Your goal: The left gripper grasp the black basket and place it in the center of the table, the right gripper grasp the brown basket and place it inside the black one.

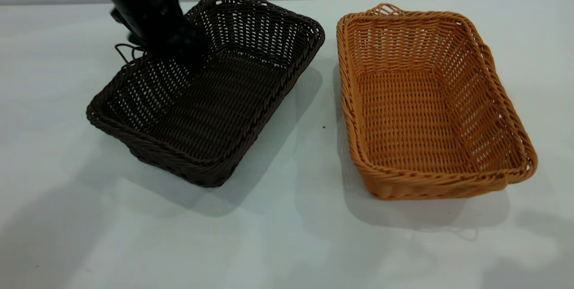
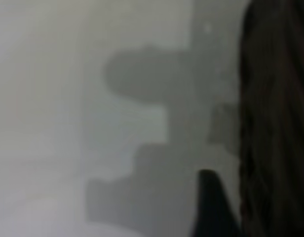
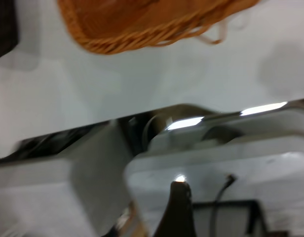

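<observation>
The black basket (image 1: 251,100) is at the left half of the table (image 1: 287,239), turned at an angle, and sits flat. My left gripper (image 1: 186,60) reaches down from above and is closing on its far-left wall. In the left wrist view one finger (image 2: 211,207) shows outside the dark wicker wall (image 2: 275,123). The brown basket (image 1: 493,96) sits flat and empty at the right. It also shows in the right wrist view (image 3: 142,29). My right gripper (image 3: 179,212) is out of the exterior view, well away from the brown basket.
The two baskets stand side by side with a narrow gap of bare table (image 1: 327,100) between them. The table's edge and rig parts (image 3: 216,148) show in the right wrist view. A wall runs behind the table's far edge.
</observation>
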